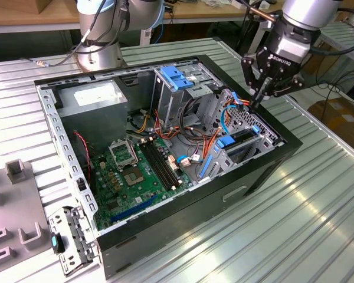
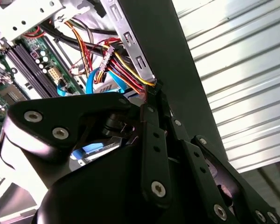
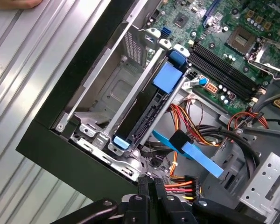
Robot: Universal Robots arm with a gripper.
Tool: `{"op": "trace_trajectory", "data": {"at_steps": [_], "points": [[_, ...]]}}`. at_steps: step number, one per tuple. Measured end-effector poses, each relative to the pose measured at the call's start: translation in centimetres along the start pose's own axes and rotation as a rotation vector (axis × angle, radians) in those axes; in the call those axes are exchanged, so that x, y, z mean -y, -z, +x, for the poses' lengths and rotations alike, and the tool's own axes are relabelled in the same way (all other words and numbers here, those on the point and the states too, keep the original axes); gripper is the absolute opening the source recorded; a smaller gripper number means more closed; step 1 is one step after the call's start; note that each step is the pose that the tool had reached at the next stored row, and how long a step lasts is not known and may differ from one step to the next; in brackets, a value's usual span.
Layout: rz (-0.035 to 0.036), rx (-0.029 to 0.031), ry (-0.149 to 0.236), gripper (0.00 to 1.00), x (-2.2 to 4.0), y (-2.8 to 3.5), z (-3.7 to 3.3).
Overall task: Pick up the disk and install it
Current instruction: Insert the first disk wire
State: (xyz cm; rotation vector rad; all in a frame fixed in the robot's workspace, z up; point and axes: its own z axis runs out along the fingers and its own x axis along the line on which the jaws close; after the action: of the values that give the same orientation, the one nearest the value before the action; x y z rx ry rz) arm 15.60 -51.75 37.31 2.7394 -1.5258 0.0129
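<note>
A ribbed metal table point(image 1: 318, 206) reflects overhead light; a wooden workbench point(image 1: 41, 16) stands far behind, cardboard boxes point(image 1: 342, 118) right.

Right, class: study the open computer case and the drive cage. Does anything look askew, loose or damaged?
Nothing looks damaged. The disk sits in the drive cage by the case's wall, its blue rails lined up with the slot. The cables lie loose beside the cage, unplugged from the disk as far as shows. The gripper, closed on a cable, hovers above that corner.
</note>
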Motion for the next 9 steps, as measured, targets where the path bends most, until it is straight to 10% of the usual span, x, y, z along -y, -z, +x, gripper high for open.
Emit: {"op": "trace_trajectory", "data": {"at_steps": [9], "points": [[-0.0011,0.0002,-0.114,0.16,0.00,0.00,0.00]]}}
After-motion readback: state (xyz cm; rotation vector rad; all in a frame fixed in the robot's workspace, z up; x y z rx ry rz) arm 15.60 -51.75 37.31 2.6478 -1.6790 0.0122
